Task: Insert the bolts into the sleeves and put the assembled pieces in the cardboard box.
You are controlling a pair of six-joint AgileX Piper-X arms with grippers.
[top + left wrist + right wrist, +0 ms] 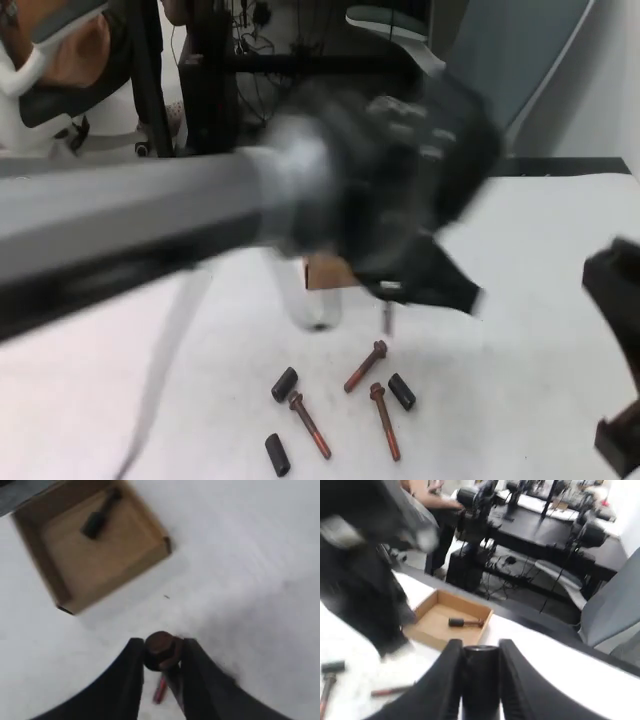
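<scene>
Left wrist view: a rust-brown bolt [160, 649] is clamped by its head between the two fingers of the left gripper [161, 654], above the white bench [260, 580]. The cardboard box [55, 575] is seen beyond the fingers, apart from them, and one assembled piece [97, 517] lies inside it.

In the right wrist view a black sleeve [481, 680] is grasped between the fingers of the right gripper [481, 652], with its open end turned toward the camera. The cardboard box is seen farther off and to the left, well apart from this gripper.

In the high view the left arm [150, 215] is stretched across from the left and most of the box is covered by it. Three loose bolts [365, 366] [310, 425] [385, 420] and three loose sleeves [284, 384] [402, 391] [277, 454] are scattered on the near middle of the bench, just nearer than the box. The right arm [615, 300] is seen at the right edge, well apart from these parts.
</scene>
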